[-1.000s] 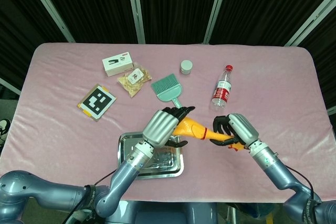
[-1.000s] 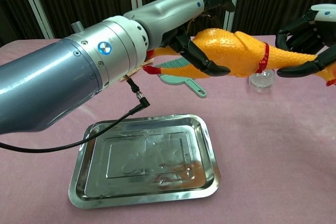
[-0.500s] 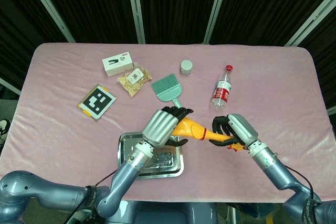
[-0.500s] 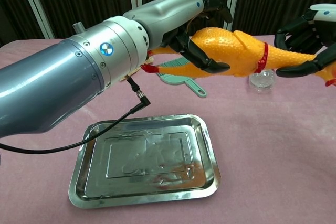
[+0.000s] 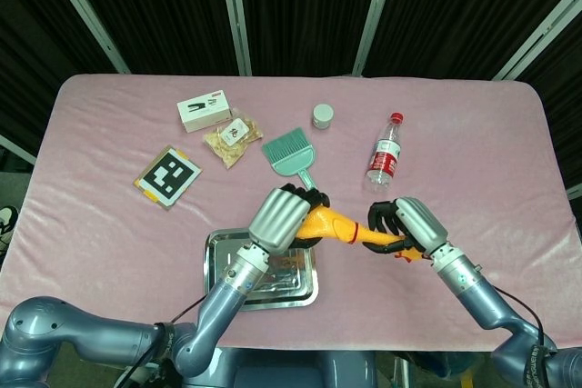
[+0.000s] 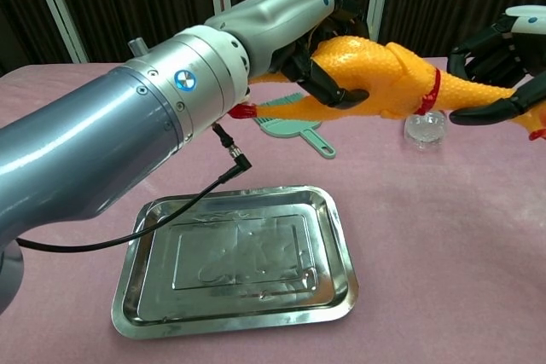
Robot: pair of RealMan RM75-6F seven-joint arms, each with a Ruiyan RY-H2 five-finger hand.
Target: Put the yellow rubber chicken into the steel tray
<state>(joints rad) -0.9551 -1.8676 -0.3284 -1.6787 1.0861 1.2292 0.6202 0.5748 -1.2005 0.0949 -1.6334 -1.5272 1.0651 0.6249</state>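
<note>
Left hand (image 6: 328, 57) around yellow rubber chicken (image 6: 392, 78)

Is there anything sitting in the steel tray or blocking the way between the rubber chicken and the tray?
Nothing visible does. The steel tray is bare inside, and the rubber chicken, held above the table by the left hand and the right hand, has open space down to it.

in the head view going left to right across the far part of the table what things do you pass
QR marker card → white box → snack packet → teal dustpan brush → small white jar → water bottle.
</note>
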